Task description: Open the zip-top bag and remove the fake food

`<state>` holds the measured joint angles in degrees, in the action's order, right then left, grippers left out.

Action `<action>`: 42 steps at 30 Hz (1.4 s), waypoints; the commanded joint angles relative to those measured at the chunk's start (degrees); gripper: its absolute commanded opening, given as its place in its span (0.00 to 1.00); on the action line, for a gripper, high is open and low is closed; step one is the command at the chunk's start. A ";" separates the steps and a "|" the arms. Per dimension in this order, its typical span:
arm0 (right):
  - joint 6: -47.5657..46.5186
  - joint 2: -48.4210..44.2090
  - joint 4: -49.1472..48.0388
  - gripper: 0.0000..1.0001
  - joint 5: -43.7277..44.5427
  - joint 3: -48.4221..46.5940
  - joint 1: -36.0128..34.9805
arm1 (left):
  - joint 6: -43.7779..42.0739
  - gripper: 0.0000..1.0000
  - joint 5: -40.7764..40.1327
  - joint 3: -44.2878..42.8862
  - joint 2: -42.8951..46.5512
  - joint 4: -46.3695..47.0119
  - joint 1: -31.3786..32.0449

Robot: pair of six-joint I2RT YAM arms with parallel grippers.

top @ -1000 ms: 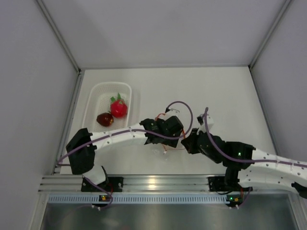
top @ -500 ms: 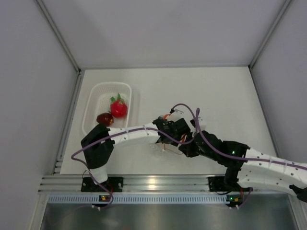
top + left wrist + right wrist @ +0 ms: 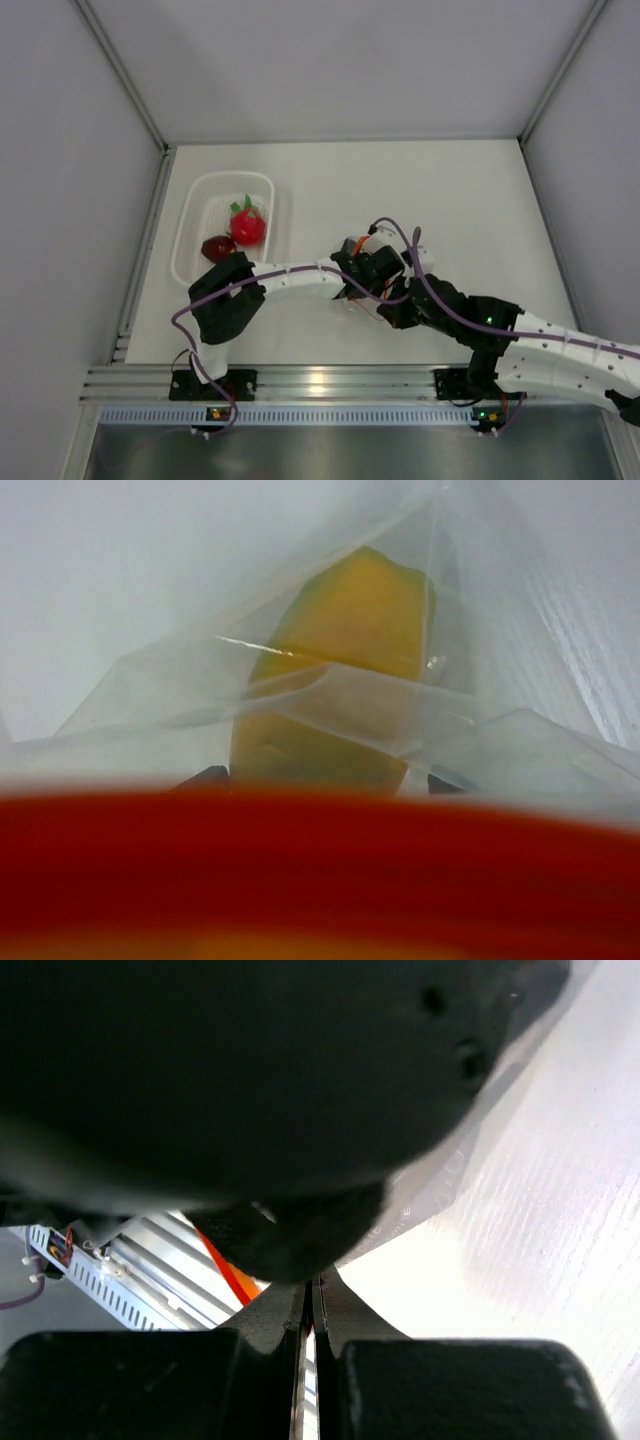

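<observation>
Fingers of the right gripper (image 3: 308, 1305) press together, apparently pinching the zip-top bag (image 3: 150, 680) at the centre of the table (image 3: 450, 190) to steady its mouth. The left gripper (image 3: 325, 778), fingers apart, pokes inside toward the yellow fruit (image 3: 340, 660).

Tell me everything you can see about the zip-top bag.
The bag is thin clear plastic, creased and glossy, with an orange-red zip strip blurred right against the left wrist camera. A yellow toy fruit sits inside, seen through folded layers. The bag rests on the white table and is mostly hidden in the overhead view. The right pincer is shut, apparently on its edge.
</observation>
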<state>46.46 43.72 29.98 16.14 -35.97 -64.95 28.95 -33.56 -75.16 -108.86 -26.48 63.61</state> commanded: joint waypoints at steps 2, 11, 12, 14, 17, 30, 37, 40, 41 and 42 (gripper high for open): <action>-4.00 -0.92 -2.99 0.00 -4.10 -0.33 -0.27 | -5.56 0.84 4.81 0.72 -4.25 10.74 -2.18; -4.88 -1.62 -2.21 0.00 -4.02 -0.16 0.17 | -5.22 0.54 6.93 -2.80 -9.18 11.98 -3.67; -4.97 -1.63 -1.86 0.00 -3.66 -0.16 0.26 | -4.96 0.45 6.84 -2.80 -8.92 11.98 -3.67; -5.06 -2.32 -0.54 0.00 -1.83 -0.68 0.87 | -4.43 0.31 7.46 -2.10 -7.43 11.89 -3.67; -4.27 -3.81 2.44 0.00 3.87 -2.09 1.31 | -3.11 0.09 8.15 -0.08 -4.09 12.15 -3.67; -15.68 4.87 14.93 0.00 20.77 -22.29 4.30 | -3.63 0.00 13.08 11.43 11.20 19.97 -0.60; -23.07 13.04 17.75 0.00 20.51 -31.35 5.45 | -6.18 0.00 15.80 16.17 19.02 24.45 1.33; -25.01 16.65 18.36 0.00 19.81 -33.73 5.53 | -6.27 0.00 17.12 18.81 21.74 25.86 1.42; -25.19 17.79 18.36 0.00 19.63 -33.73 5.71 | -5.58 0.00 14.86 19.95 22.37 27.52 1.42; -25.36 18.06 18.19 0.00 19.46 -33.73 5.88 | -4.96 0.00 13.88 20.57 23.16 27.88 1.42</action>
<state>24.64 60.34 46.50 34.63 -67.00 -60.07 24.03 -18.39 -56.60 -89.47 -4.10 64.84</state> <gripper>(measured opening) 0.005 0.725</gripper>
